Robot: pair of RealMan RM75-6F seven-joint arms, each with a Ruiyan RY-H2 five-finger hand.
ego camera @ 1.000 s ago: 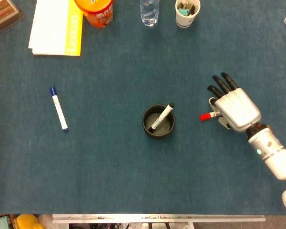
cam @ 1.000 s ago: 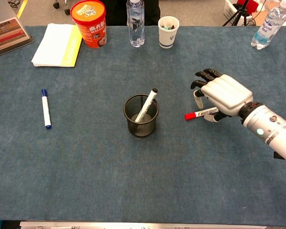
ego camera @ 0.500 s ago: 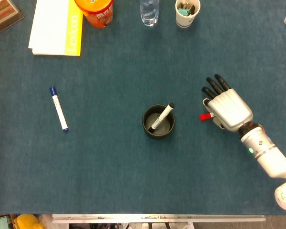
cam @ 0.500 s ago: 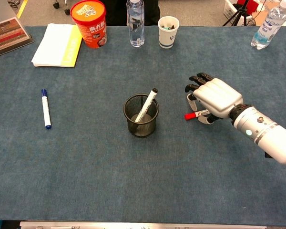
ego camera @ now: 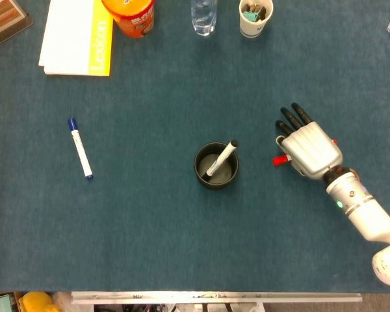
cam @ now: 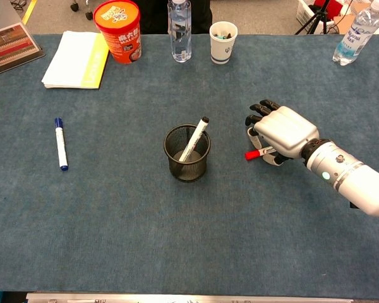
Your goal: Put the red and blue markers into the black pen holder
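Overhead, a blue felt tabletop [ego camera: 156,227] carries the black pen holder [ego camera: 216,166].

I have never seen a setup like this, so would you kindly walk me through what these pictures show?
Both pictures show the same moment: the head view looks straight down on the blue table, and the chest view looks across it from the front. The white shape is the right robot hand on its arm; the left one is out of view. It rests over the red marker, whose cap end sticks out; whether it grips it is unclear. In the middle stands the black pen holder with a black-capped marker leaning inside. The blue marker lies off to the left. Along the far edge are a notepad, an orange tub, a bottle and a paper cup.
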